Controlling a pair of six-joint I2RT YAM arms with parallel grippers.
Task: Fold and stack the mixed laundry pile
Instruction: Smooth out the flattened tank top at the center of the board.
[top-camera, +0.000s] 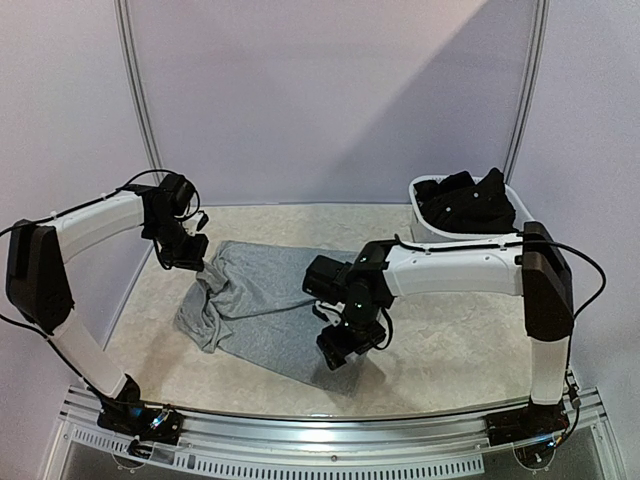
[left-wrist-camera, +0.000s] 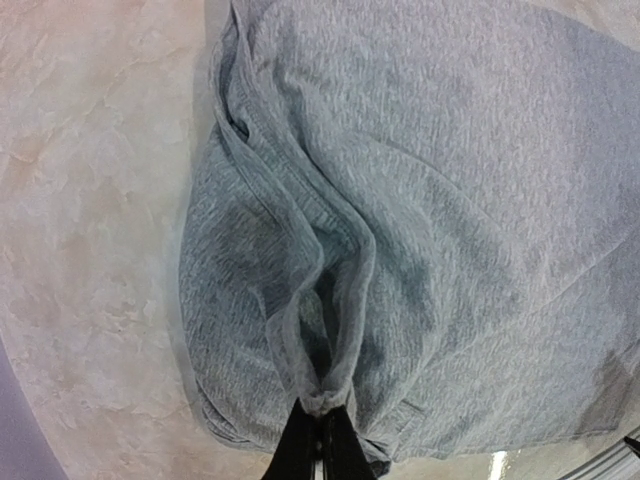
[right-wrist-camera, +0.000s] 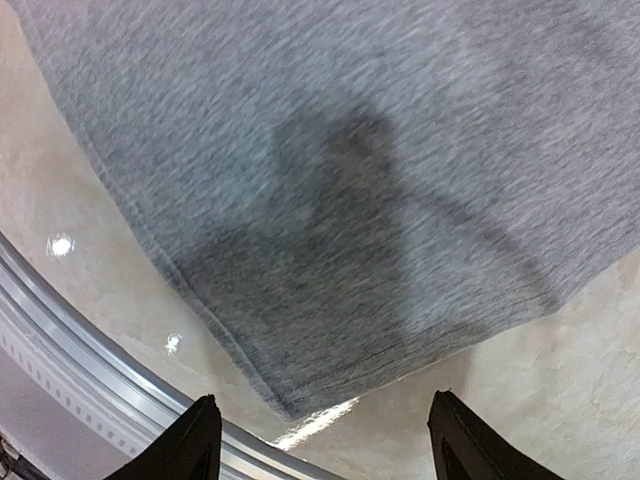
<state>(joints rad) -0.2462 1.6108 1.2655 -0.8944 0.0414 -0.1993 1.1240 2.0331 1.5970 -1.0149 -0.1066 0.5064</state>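
A light grey top (top-camera: 262, 305) lies spread on the table, bunched along its left side. My left gripper (top-camera: 187, 257) is shut on a pinched fold of the grey top (left-wrist-camera: 420, 200) at its far left corner, the cloth gathered between the black fingers (left-wrist-camera: 300, 445). Over the garment's near right corner (right-wrist-camera: 300, 400) hovers my right gripper (top-camera: 345, 345), jaws wide open with nothing between the fingertips (right-wrist-camera: 195, 435). Black garments (top-camera: 470, 200) of the laundry pile fill the basket at the back right.
The white laundry basket (top-camera: 425, 222) stands at the back right of the marbled table (top-camera: 450, 340). A metal rail (top-camera: 330, 425) runs along the table's near edge, close under the right gripper.
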